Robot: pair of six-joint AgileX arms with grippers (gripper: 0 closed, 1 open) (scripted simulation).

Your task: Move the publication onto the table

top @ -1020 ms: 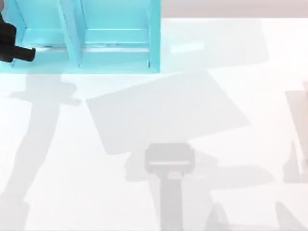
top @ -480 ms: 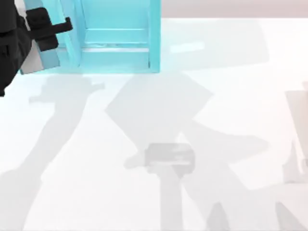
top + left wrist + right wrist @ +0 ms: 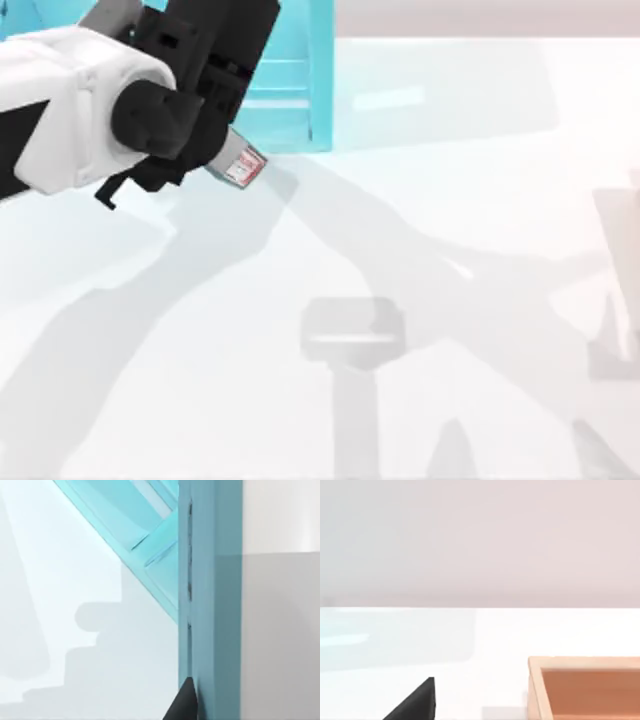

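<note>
A teal slab with faint marks along one face, the publication point(image 3: 215, 605), stands edge-on right in front of the left wrist camera. One dark fingertip point(image 3: 184, 702) of my left gripper presses against its side, so the gripper is shut on it. From above, my left arm point(image 3: 90, 110) looms large over the back left, in front of the shelf, and covers most of the book. The white table point(image 3: 450, 250) spreads below, crossed by broad arm-shaped shadows. My right arm is parked; one of its fingertips point(image 3: 417, 702) shows low in its wrist view, set wide.
The turquoise compartmented shelf unit point(image 3: 320, 90) stands at the back left of the table, and its dividers point(image 3: 125, 520) show behind the book. A shallow wooden box point(image 3: 585, 685) sits on the table ahead of the right wrist.
My left arm has swung in from the left edge across the shelf front and looms much larger. The broad rectangular shadow on the table has turned and merged into a broad slanting band.
</note>
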